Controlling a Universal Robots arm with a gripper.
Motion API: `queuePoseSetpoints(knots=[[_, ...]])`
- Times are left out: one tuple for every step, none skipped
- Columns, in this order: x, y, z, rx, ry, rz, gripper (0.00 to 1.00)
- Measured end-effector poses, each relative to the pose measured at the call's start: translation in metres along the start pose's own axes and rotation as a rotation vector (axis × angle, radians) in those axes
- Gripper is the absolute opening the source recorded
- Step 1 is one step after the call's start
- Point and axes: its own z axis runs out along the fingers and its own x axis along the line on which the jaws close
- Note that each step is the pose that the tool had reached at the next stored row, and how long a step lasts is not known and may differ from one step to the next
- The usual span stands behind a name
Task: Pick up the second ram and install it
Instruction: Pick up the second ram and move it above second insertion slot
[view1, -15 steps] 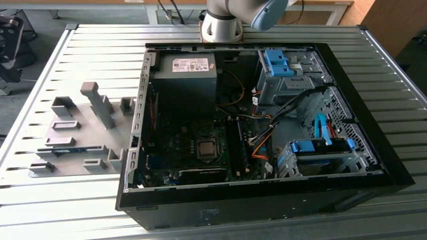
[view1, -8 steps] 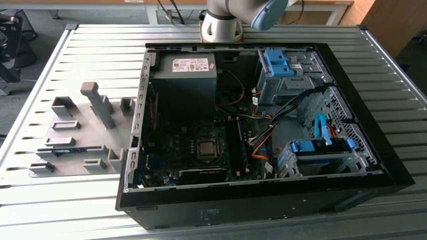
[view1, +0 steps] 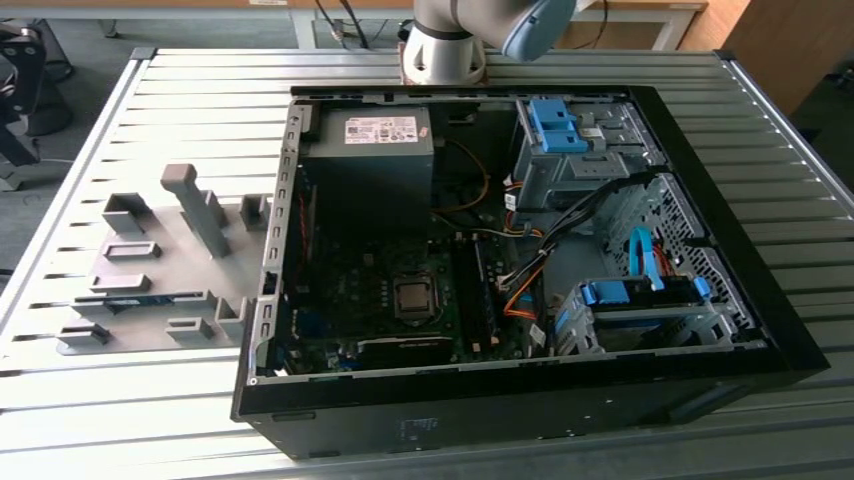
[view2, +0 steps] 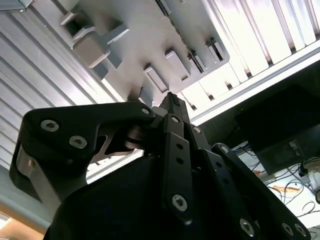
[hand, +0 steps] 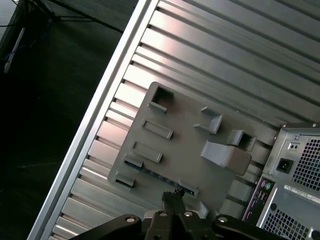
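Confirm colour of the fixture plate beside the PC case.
Plain light grey fixture plate, best seen in the exterior view.

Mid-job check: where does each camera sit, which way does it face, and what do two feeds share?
Exterior view: off the arm, looking down on the open computer case and grey fixture plate on the slatted table; the arm's base shows behind the case.
First wrist view: on the arm, looking down past the hand at the fixture plate.
Second wrist view: on the arm, looking along the hand toward the fixture plate.
Shared: both wrist views show the shut hand and plate.
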Motion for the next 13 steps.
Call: queuePoseSetpoints(knots=[[0.0000,0.0000,0.0001,-0.0005,0.0008,-0.019,0.10],[0.0000,0.0000,0.0002,-0.0009,0.0015,-0.037,0.10],[0.0000,0.0000,0.0003,-0.0014,0.0024,-0.055,0.10],[0.0000,0.0000,0.0003,-0.0018,0.0032,-0.073,0.10],[0.0000,0.0000,0.0004,-0.0022,0.0039,-0.091,0.10],[0.0001,0.0000,0.0004,-0.0027,0.0047,-0.108,0.10],[0.0001,0.0000,0.0005,-0.0031,0.0056,-0.127,0.10],[0.0001,0.0000,0.0006,-0.0035,0.0064,-0.145,0.10],[0.0001,0.0000,0.0006,-0.0040,0.0072,-0.162,0.10],[0.0001,0.0000,0.0007,-0.0044,0.0079,-0.179,0.10],[0.0001,0.0000,0.0007,-0.0048,0.0087,-0.196,0.10],[0.0001,0.0000,0.0008,-0.0052,0.0095,-0.214,0.10],[0.0001,0.0000,0.0008,-0.0056,0.0102,-0.230,0.10]])
